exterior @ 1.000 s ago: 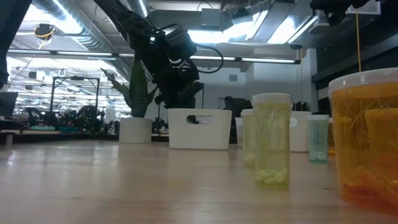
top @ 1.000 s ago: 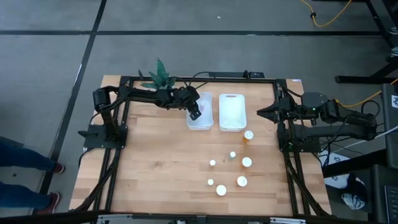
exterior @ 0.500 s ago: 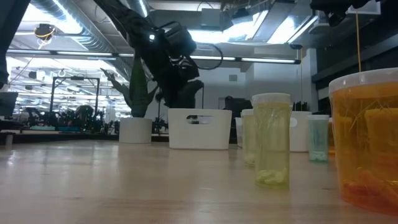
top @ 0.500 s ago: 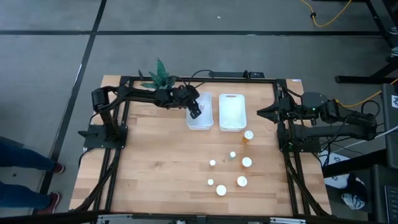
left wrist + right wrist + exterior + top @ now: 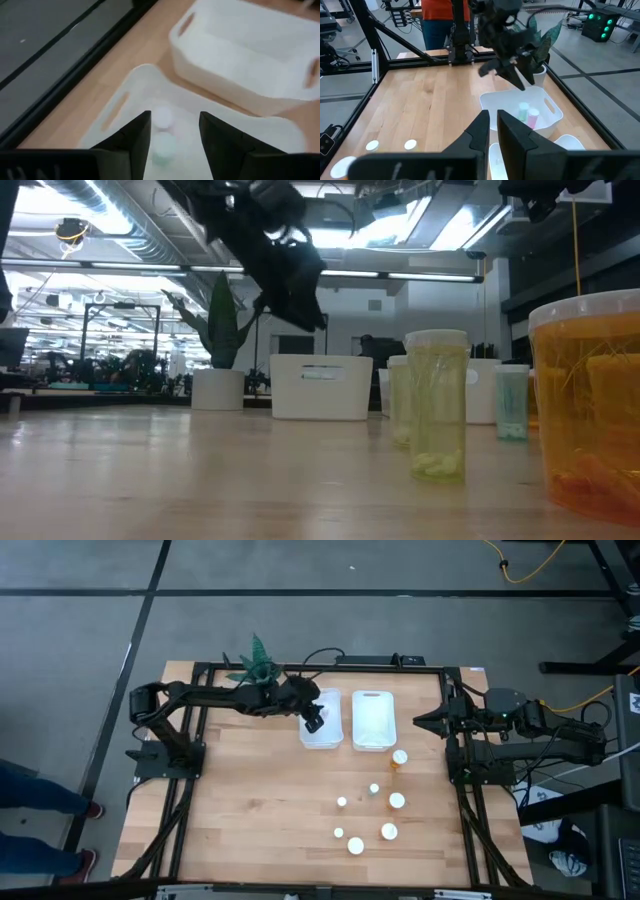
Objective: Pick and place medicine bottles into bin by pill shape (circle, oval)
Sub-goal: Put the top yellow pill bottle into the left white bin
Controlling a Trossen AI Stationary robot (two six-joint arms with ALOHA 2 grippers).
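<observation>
Stretching across a wooden table (image 5: 250,800), the left arm holds its left gripper (image 5: 313,723) above the left white bin (image 5: 322,735), jaws spread with nothing between them. Two small bottles (image 5: 528,113), one pale green and one pink, lie inside that bin, directly below the fingers (image 5: 137,137) in the left wrist view. A second white bin (image 5: 374,720) sits just beside it. At the table's right edge the right gripper (image 5: 422,721) waits well apart from the bottles, its jaws pressed together. Seven white-capped medicine bottles (image 5: 389,831) stand loosely grouped on the near right part of the table, an amber one (image 5: 399,759) nearest the bins. A potted plant (image 5: 256,662) stands at the far left corner.
</observation>
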